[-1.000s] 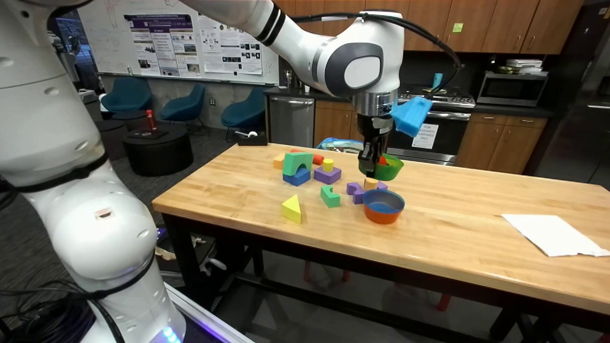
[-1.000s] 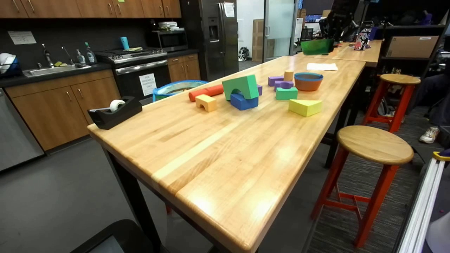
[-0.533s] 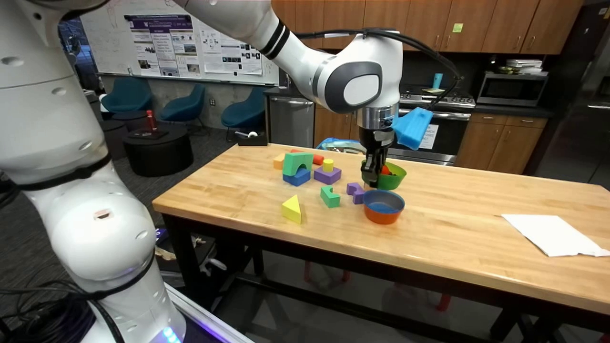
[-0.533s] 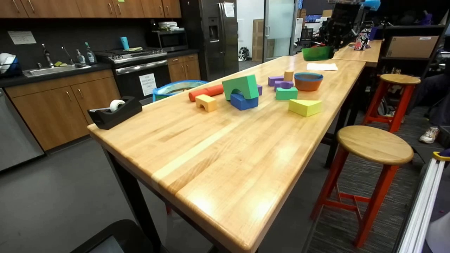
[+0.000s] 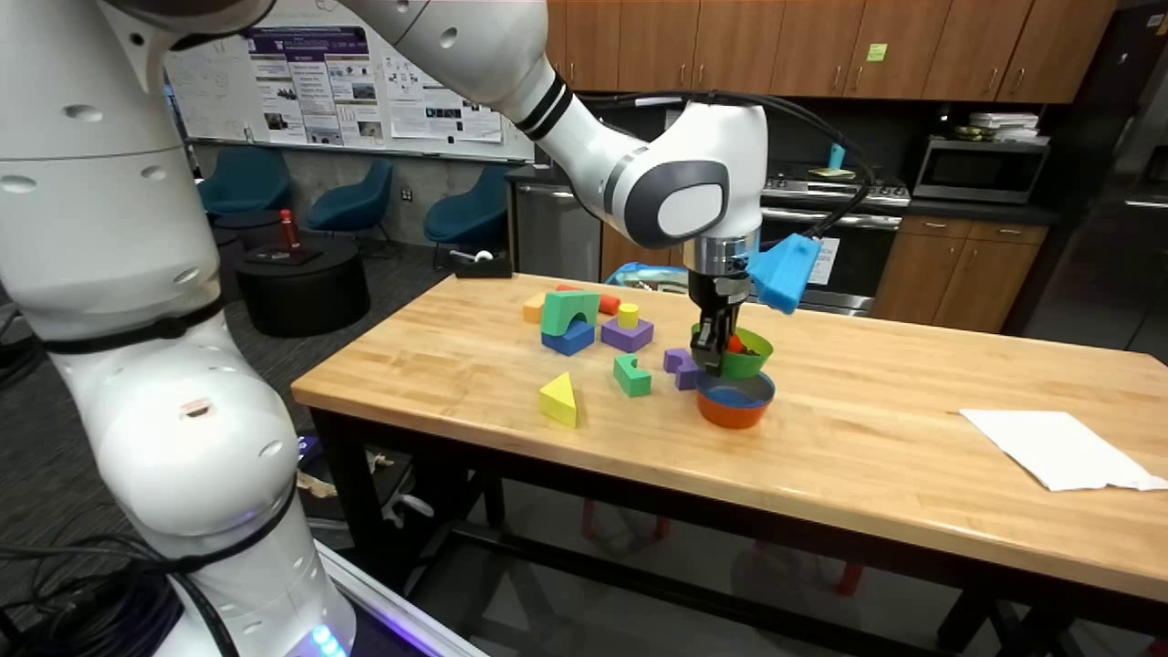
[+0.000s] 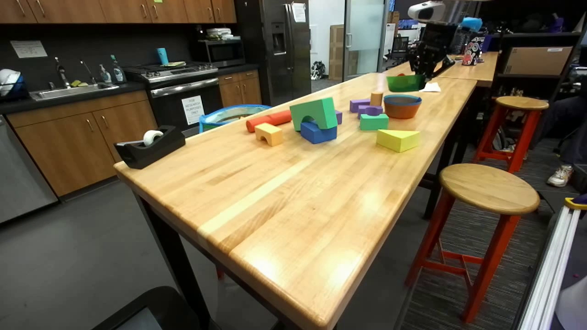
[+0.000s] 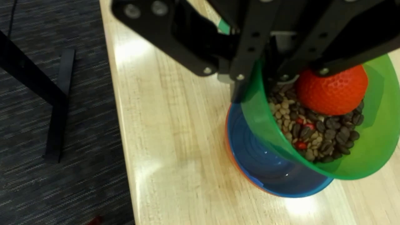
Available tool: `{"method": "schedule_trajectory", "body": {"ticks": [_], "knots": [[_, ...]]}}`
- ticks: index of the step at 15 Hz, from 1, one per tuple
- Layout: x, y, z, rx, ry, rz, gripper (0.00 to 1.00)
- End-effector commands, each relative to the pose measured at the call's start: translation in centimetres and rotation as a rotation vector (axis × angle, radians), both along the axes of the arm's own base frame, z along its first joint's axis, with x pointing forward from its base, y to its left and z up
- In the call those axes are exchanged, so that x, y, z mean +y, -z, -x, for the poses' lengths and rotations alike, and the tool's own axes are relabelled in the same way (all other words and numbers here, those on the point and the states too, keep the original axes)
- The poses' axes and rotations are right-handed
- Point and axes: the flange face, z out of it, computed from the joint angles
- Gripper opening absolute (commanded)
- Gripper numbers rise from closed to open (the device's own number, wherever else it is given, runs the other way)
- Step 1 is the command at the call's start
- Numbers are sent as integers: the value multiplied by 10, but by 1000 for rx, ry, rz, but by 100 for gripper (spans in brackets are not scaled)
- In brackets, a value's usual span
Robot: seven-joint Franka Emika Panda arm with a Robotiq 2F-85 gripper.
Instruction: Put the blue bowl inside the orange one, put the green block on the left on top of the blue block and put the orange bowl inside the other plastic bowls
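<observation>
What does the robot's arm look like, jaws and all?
The smooth, rounded white arm has black bands, a dark grey oval ring, a black cable and a silvery collar. Its black gripper has jointed jaws; a bright blue, boxy piece sticks out nearby.

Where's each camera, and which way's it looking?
An exterior view sits beside the arm, facing across the table toward cupboards; much of the arm shows.
An exterior view sits off the table's end by the tape dispenser, looking lengthwise; gripper and some arm show.
The wrist view rides the arm, looking down into the green bowl; the gripper shows.
Both exterior views share the yellow wedge.
</observation>
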Motion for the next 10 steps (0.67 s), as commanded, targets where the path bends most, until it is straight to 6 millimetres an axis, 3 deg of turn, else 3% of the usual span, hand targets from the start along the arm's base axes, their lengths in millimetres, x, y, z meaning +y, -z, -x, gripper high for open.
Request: {"method": "schedule_trajectory", "body": {"ticks": [1,10], "knots": [[-6,2,-7,-20,-6,9,3],[-12,13,-12,-13,2,24,3]]}}
